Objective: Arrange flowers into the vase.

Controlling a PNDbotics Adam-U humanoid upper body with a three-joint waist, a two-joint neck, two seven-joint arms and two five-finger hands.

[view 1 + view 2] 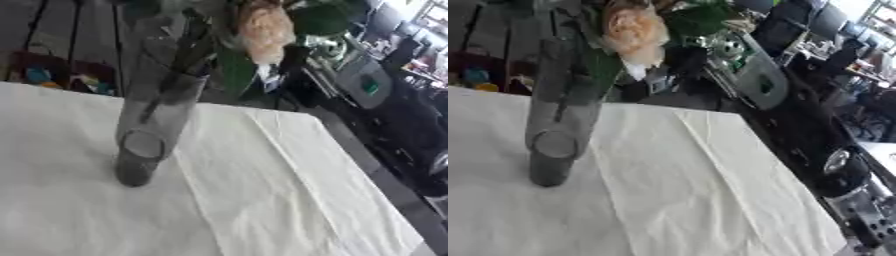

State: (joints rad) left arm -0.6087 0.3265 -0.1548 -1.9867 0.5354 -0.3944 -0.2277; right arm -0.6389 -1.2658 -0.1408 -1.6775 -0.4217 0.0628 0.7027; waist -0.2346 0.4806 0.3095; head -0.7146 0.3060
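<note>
Nearest lies the bench (289, 200), spread with a creased white cloth that runs to the far right edge. On it, left of centre, stands the vase (153, 130), a tall clear glass cylinder with a small dark glass in front of its foot; it looks tilted only because the view is askew. Glass like this is probably heavy at the foot, smooth and breakable, so it would be best steadied low on the wall, not at the rim. Inside it, dark stems (188, 60) rise past the mouth; whether there is water I cannot tell. Above them sit a pale peach flower (632, 30) and broad green leaves (234, 70). The bloom is soft and would bruise, so any handling belongs on the stem. The right hand shows dark beside the flower, set fully open; the left, out of view, is set nearly open. Beyond the bench is blurred clutter.
</note>
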